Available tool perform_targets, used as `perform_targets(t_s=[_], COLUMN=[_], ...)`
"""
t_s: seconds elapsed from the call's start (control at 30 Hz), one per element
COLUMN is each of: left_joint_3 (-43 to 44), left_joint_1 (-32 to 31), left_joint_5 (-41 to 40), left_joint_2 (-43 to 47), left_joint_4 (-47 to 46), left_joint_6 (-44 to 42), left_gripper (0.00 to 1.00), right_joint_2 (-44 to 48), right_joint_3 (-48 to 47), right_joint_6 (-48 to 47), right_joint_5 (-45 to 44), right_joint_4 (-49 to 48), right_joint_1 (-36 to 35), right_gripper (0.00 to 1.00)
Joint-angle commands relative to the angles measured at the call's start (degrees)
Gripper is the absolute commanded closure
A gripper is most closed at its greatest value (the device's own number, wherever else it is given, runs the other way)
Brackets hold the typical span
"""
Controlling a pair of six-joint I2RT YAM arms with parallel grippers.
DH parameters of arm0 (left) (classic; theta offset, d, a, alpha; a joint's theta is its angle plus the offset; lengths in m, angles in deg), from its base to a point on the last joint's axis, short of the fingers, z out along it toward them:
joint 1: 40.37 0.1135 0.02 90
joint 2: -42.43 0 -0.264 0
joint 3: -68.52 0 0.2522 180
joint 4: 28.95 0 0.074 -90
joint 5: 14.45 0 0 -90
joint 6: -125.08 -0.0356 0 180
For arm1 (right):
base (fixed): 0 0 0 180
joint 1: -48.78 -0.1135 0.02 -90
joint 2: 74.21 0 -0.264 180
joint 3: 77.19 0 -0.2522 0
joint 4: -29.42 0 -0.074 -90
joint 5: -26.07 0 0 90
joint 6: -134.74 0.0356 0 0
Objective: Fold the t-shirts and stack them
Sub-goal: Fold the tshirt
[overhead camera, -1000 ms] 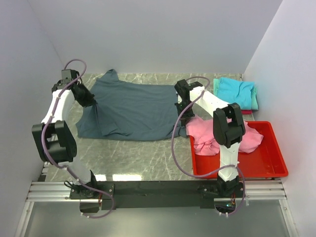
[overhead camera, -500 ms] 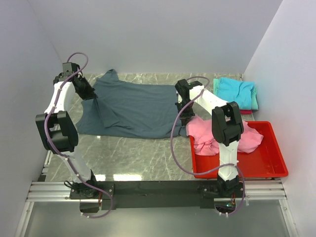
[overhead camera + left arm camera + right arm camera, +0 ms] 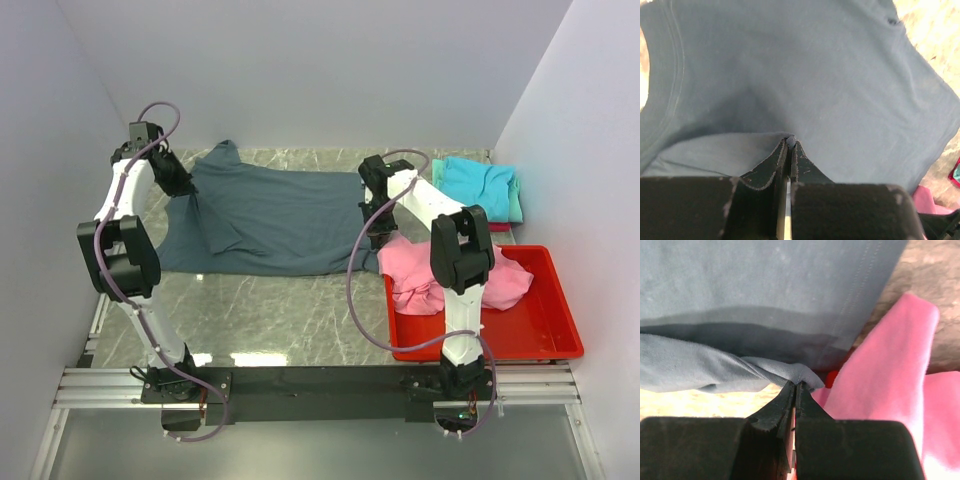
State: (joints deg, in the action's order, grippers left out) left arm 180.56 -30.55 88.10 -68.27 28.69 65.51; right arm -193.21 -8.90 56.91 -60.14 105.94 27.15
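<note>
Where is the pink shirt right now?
The pink shirt is on the right of the top view, bunched in the red bin, spilling over its left rim beside the blue-grey t-shirt.

1 slate t-shirt lies spread (pink t-shirt beside)

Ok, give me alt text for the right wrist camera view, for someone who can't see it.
The right gripper pinches a bunched edge of the blue-grey t-shirt, which fills the upper frame. A pink t-shirt lies to the right, with the marble table showing beyond it.

Red bin — right, on marble table.
</note>
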Motion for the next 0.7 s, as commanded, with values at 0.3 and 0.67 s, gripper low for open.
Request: perform_targets(t_s=[0.3, 0.67], left_joint_3=[8.33, 8.16], left_joint_1=[0.2, 1.77], left_joint_5=[-1.74, -3.33], left_joint_2=[-4.79, -2.78], left_joint_4=[-0.37, -3.53], left_joint_6=[-0.91, 5.33], left_gripper=[0.99, 0.99], right_joint_2=[-2.81, -4.05], right_joint_3=[-4.52, -7.78], right_joint_6=[-1.0, -1.44], right_joint_5=[-2.47, -2.56], right_joint_4=[0.69, 2.27], right_joint_1=[2.2, 3.26], right_gripper=[1.0, 1.0])
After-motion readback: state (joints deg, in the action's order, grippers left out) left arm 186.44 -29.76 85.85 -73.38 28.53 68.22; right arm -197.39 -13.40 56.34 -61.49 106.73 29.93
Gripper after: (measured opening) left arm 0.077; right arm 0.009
